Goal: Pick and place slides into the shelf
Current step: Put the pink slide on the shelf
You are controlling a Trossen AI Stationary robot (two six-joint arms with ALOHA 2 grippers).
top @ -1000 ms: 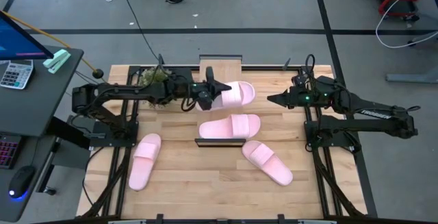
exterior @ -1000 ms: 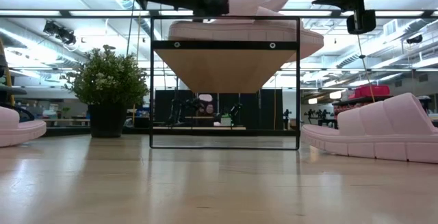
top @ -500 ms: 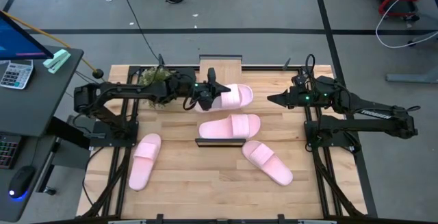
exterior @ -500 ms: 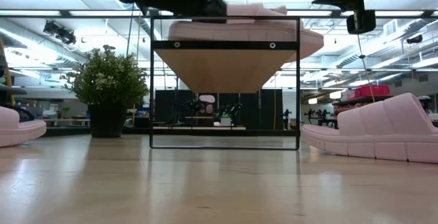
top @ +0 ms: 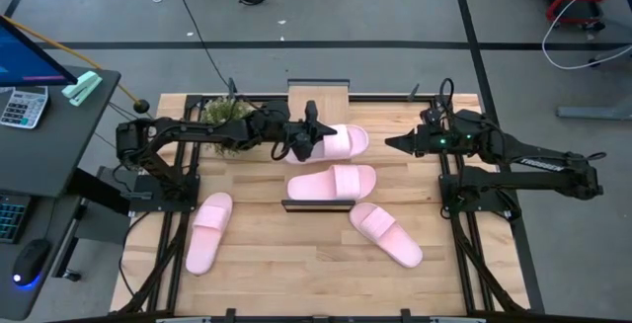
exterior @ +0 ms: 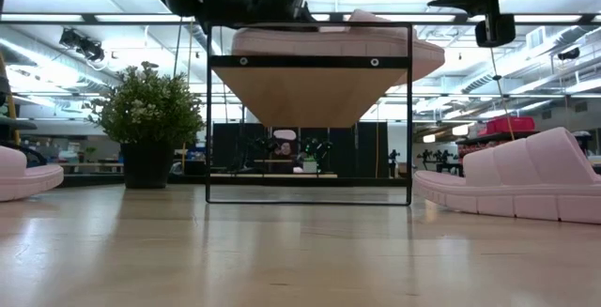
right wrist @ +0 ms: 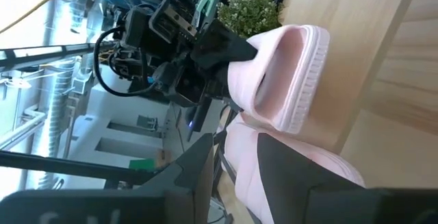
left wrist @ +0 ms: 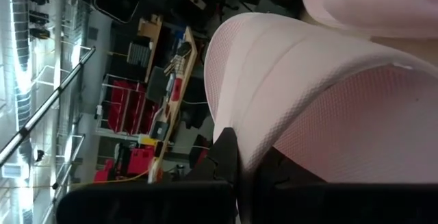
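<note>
Gripping the strap of one slide point(top: 339, 142), the left hand point(top: 301, 143) is holding it over the far part of the shelf point(top: 318, 204), closed tight on the pink foam. A second slide point(top: 333, 181) is lying on the shelf top, just nearer the camera. Two more are resting on the bench point(top: 267, 264): one point(top: 208, 231) at the near left, one point(top: 385, 232) beside the shelf's right end. The right hand point(top: 392, 143) is hovering to the right of the held slide, apart from it, its fingers standing partly open with nothing between them
</note>
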